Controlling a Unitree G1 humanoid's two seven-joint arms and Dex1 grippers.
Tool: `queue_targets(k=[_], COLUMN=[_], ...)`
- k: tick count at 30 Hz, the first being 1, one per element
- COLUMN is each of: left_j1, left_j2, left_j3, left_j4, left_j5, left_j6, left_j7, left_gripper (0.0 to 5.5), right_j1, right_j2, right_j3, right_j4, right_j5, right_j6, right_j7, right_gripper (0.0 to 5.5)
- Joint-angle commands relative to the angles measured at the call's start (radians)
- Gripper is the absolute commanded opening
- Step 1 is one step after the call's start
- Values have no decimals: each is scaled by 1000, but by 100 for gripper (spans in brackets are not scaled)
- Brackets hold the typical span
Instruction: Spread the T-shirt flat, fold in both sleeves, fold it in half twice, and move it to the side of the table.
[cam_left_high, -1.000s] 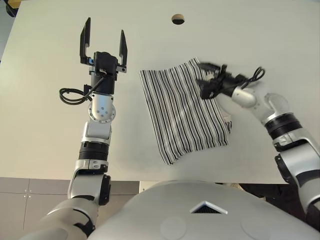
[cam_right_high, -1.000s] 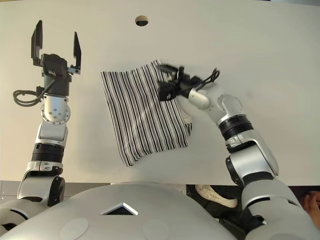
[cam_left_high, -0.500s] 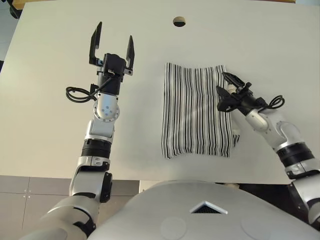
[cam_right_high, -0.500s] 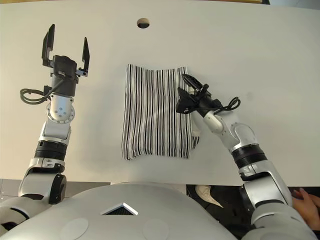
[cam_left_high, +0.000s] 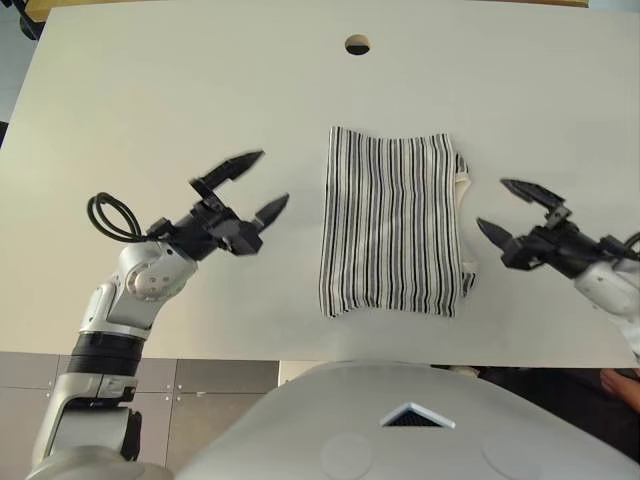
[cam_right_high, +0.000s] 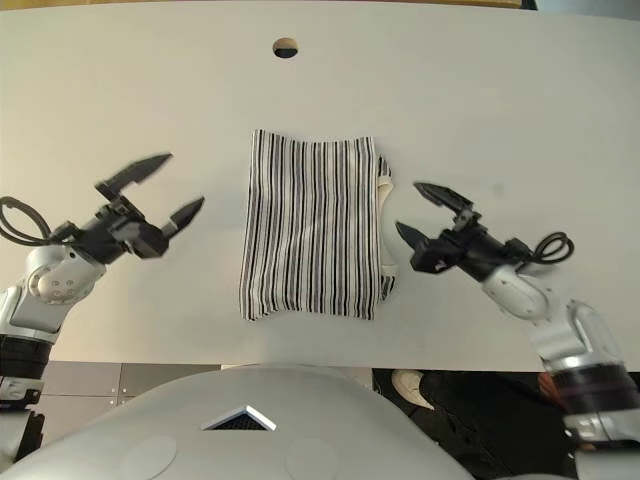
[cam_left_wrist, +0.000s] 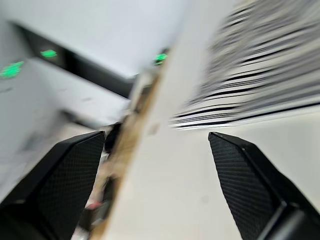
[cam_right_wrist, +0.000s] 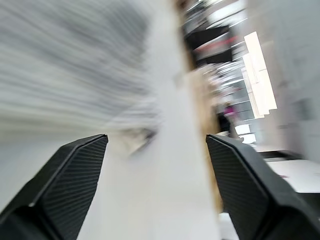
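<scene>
Step in hand: black-and-white striped cotton T-shirt (cam_left_high: 392, 222) lay as a neat upright rectangle on the white worktop (cam_left_high: 150, 90), in the open stretch between the two sets of fingers and touched by neither. Left gripper (cam_left_high: 272, 178) hung beside the shirt's left edge, near it but apart, its two black fingers spread wide, tips aimed at the cloth. Right gripper (cam_left_high: 492, 203) sat just beside the right edge, fingers likewise spread and holding nothing.

Judgement: sleeves looked tucked in and at least one halving done. The number of layers could not be read, so either the last half-fold or the move to the side remained. A pale inner hem (cam_left_high: 462, 185) poked out just ahead of the right fingertips.

Next move, as judged: bring the fingers down onto one edge, pinch all layers together, and carry the edge without letting the stack shear. The pale hem would want tucking or catching in the pinch.

Views compared: the head views gave the shirt's whole outline, both arms and a round cable hole (cam_left_high: 356, 43) beyond the shirt. The left wrist view added the stripes (cam_left_wrist: 260, 75) beyond its finger gap and the worktop's edge with the room behind. The right wrist view showed the pale hem (cam_right_wrist: 137, 135) lying beyond its fingers.
</scene>
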Motion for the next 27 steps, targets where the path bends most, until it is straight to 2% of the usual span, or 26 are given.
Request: queue_targets(k=[1, 4, 10, 15, 27], left_j1=[45, 41, 0, -44, -88], left_j2=[97, 103, 81, 68, 43], left_j3=[-95, -129, -238, -305, -352], left_j4=[-47, -54, -56, -53, -11], left_j5=[-36, -58, -62, -87, -85], left_j6=[2, 6, -15, -39, -50], left_j7=[-181, -244, -351, -403, -419], left_gripper=[386, 386, 386, 386, 386], right_j1=[118, 108, -4, -53, -29], right_j2=[-86, -103, -45, -22, -65], right_j3=[-27, -42, 90, 151, 116], right_j4=[-125, -167, -168, -180, -260], right_j5=[-28, -38, -77, -73, -27], right_j6=[24, 26, 10, 9, 42], right_j7=[131, 185, 299, 351, 422], right_gripper=[401, 401, 401, 401, 401])
